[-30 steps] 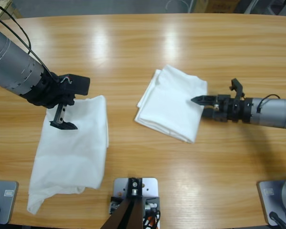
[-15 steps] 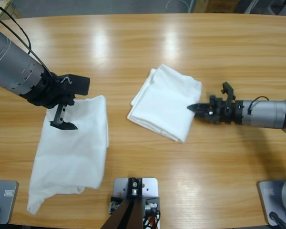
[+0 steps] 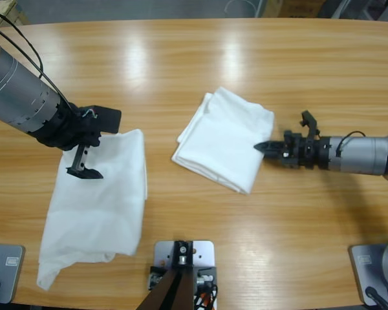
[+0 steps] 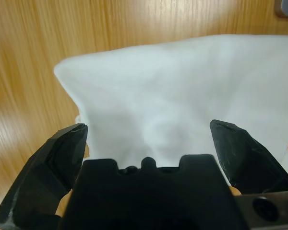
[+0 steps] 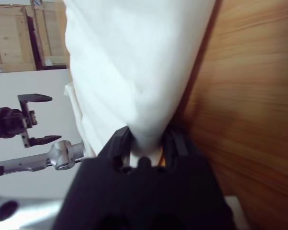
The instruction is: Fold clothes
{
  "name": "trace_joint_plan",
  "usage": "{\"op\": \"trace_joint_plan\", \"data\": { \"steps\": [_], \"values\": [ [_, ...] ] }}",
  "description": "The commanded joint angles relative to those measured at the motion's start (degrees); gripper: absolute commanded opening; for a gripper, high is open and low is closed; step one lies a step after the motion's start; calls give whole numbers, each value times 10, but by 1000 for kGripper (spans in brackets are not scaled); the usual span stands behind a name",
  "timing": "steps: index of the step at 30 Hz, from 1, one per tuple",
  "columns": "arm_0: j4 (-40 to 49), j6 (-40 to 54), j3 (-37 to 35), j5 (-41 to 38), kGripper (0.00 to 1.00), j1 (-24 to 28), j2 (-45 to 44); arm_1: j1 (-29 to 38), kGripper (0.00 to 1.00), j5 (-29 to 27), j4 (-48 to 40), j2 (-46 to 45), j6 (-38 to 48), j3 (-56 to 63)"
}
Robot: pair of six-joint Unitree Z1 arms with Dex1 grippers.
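high: folded shirt mid-counter got shoved left, now parked; left pincer nudged | left wrist: gaping, empty, over flat shirt | right wrist: right pincer pinching bundle's edge, probably squaring it

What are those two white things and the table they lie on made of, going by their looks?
The folded white bundle and the flatter white shirt look like soft matte cloth, probably cotton: they crease, and the bundle bunches where the right gripper pinches it. The table looks like wood, or a wood-look top, with visible grain and a glossy finish reflecting the lights.
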Motion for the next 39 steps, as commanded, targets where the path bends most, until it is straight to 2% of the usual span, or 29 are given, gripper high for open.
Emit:
{"op": "trace_joint_plan", "data": {
  "steps": [1, 7, 14, 17, 21, 23, 29, 31, 33, 35, 37, 39],
  "values": [
    [4, -9, 16, -11, 991, 9, 29, 36, 0, -69, 60, -41, 3, 14],
    [4, -9, 20, -12, 991, 9, 31, 88, 0, -108, 85, -54, 25, 15],
    [4, -10, 31, -19, 991, 9, 24, 89, 0, -133, 106, -78, 22, 18],
    [4, -12, 37, -19, 987, 9, 20, 99, 0, -170, 255, -154, 2, -5],
    [-1, -29, 34, -19, 987, 9, 23, 105, 0, -219, 569, -292, -43, -144],
    [-7, -46, 25, -19, 987, 9, 27, 104, 0, -226, 643, -306, -54, -192],
    [-8, -94, -15, -27, 965, 9, 28, 104, 0, -252, 723, -292, -91, -223],
    [-10, -134, -35, -55, 905, 6, 35, 104, 0, -260, 737, -282, -125, -228],
    [-10, -170, -62, -88, 894, 5, 55, 104, 0, -261, 742, -270, -151, -232],
    [-10, -213, -93, -113, 815, 3, 88, 104, 0, -259, 749, -268, -168, -235],
    [-9, -297, -119, -120, 795, -5, 129, 104, 0, -259, 762, -281, -175, -238],
    [-11, -396, -143, -137, 846, -7, 166, 104, 0, -259, 782, -300, -176, -243]
  ]
}}
